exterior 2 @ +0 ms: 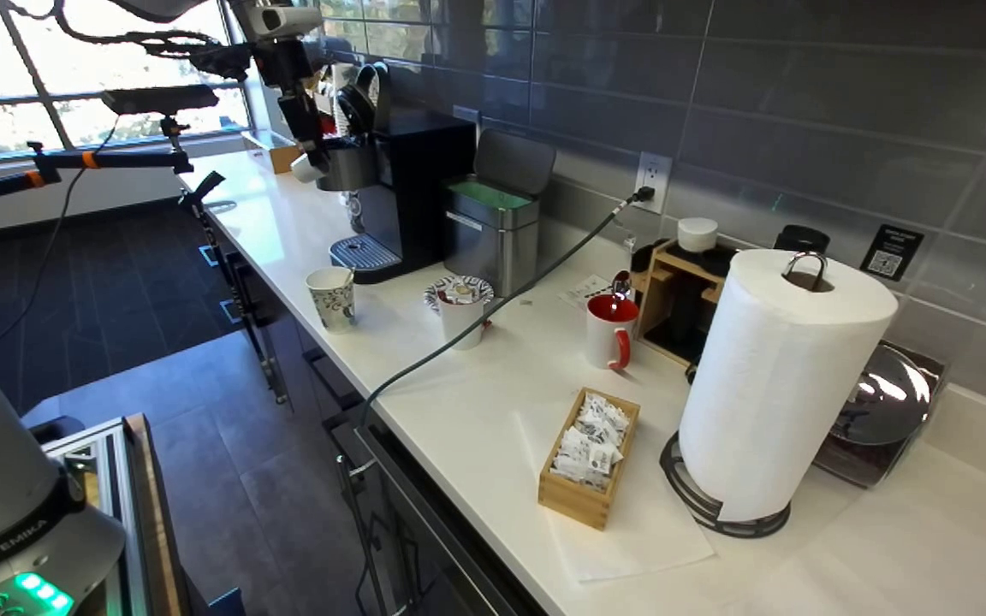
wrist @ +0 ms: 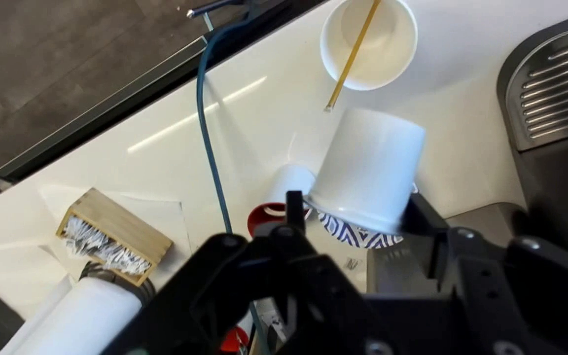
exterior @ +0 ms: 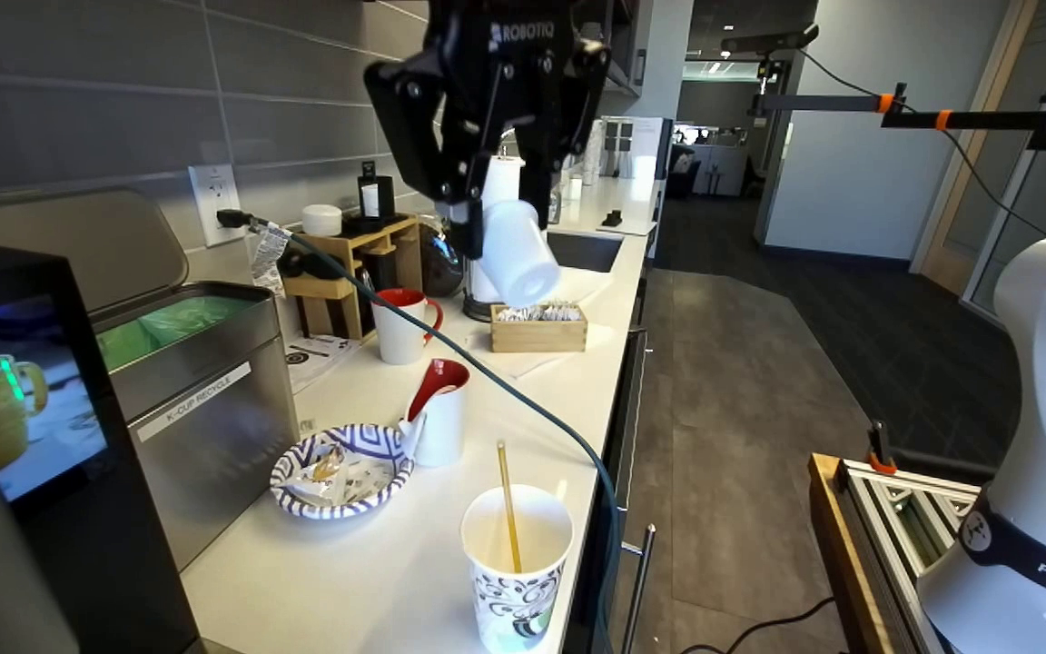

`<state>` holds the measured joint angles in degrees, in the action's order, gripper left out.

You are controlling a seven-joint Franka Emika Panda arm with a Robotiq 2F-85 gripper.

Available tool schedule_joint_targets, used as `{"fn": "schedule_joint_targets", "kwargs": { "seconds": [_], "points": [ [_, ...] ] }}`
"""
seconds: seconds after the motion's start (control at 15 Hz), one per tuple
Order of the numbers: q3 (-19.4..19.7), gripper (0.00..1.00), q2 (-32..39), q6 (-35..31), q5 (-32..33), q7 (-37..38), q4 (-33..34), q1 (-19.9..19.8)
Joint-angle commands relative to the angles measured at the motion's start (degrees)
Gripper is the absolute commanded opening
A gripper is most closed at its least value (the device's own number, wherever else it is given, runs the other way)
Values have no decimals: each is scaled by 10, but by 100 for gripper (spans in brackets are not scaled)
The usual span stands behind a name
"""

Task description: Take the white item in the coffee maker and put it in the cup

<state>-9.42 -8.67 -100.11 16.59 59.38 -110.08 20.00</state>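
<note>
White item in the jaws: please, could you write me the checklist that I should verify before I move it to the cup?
1. White item held between the jaws: ok.
2. Cup standing upright on the counter: ok.
3. Cup free of other things: not ok; a yellowish stick leans inside.
4. White item upright: not ok; it is tilted.
5. White item centred above the cup: cannot tell.
</note>
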Motion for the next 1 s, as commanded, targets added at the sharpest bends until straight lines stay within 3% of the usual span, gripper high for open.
{"fn": "schedule_joint_targets", "kwargs": {
  "seconds": [0.0,0.4,0.93],
  "points": [
    [-19,28,-62,-117,-47,36,-137,-42],
    [-38,28,-85,-240,-56,69,-259,-75],
    [-72,28,-62,-306,-45,117,-300,-86]
  ]
}}
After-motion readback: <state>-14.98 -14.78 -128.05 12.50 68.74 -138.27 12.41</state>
